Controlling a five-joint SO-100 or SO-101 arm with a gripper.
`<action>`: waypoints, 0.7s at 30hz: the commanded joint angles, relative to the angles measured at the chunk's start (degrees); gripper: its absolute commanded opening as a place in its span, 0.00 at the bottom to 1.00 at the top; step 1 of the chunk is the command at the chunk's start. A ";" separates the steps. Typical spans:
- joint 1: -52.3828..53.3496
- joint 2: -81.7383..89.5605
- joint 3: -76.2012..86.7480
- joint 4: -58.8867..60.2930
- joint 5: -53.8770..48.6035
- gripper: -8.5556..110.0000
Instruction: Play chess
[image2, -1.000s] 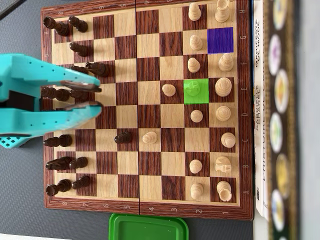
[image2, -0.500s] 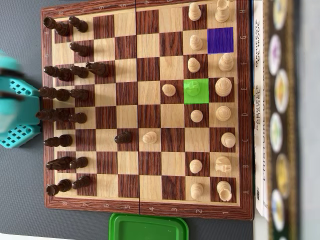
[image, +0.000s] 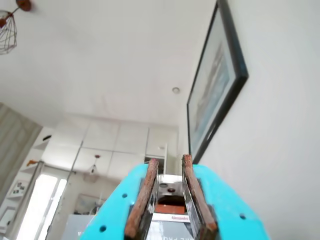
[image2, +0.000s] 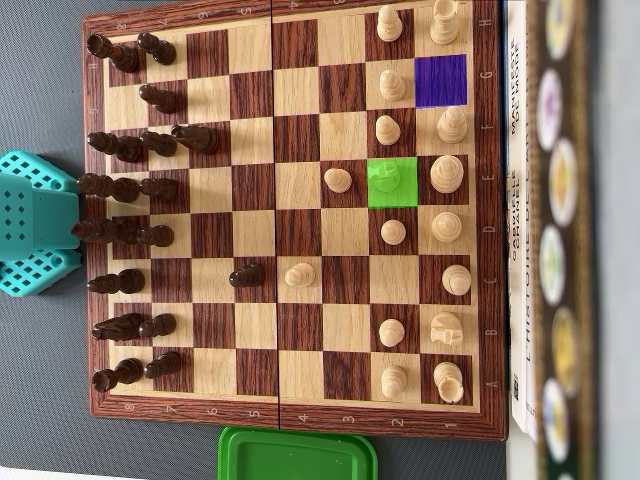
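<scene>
The wooden chessboard (image2: 290, 418) fills the overhead view, with dark pieces (image2: 125, 188) along its left side and light pieces (image2: 446, 174) along its right. A dark pawn (image2: 246, 274) stands advanced beside a light pawn (image2: 299, 274). Another light pawn (image2: 338, 180) stands forward. One square is marked green (image2: 392, 183) with a piece on it; an empty square is marked purple (image2: 440, 81). My teal arm (image2: 35, 235) sits off the board's left edge. In the wrist view my gripper (image: 169, 160) points up at the ceiling, open, with nothing between its fingers.
A green plastic lid (image2: 297, 455) lies just below the board's bottom edge. Books (image2: 525, 200) and a strip with round patterns (image2: 560, 240) run along the right side. The wrist view shows a framed picture (image: 215, 85) on a white wall.
The arm has pulled back leftward from above the dark pieces to beyond the board's left edge. No chess piece has moved.
</scene>
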 joint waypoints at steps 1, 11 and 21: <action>-0.26 0.62 1.14 -6.50 -0.35 0.15; -0.18 0.62 1.14 -21.80 -0.44 0.15; -0.18 0.62 1.14 -33.93 -6.86 0.15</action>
